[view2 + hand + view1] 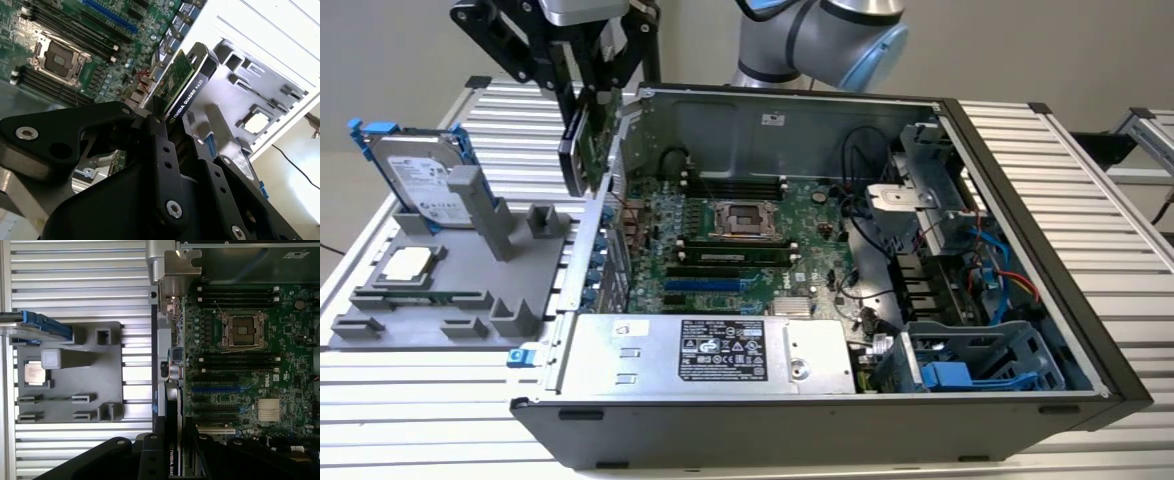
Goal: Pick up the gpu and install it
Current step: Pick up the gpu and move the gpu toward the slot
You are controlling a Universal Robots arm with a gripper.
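Gripper point(587, 105) clenched on gpu point(580, 160) beside case point(761, 425) wall (likely light, stiff, fragile; best pinched by edges).

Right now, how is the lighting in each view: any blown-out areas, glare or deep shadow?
Exterior view: even light, no glare; the inside of the case is dimmer than the table. Second wrist view: the table burns out to white, and the gripper, shut on the gpu, is a dark mass in front. First wrist view: the table slats are bright but readable, and the gripper is in shadow.
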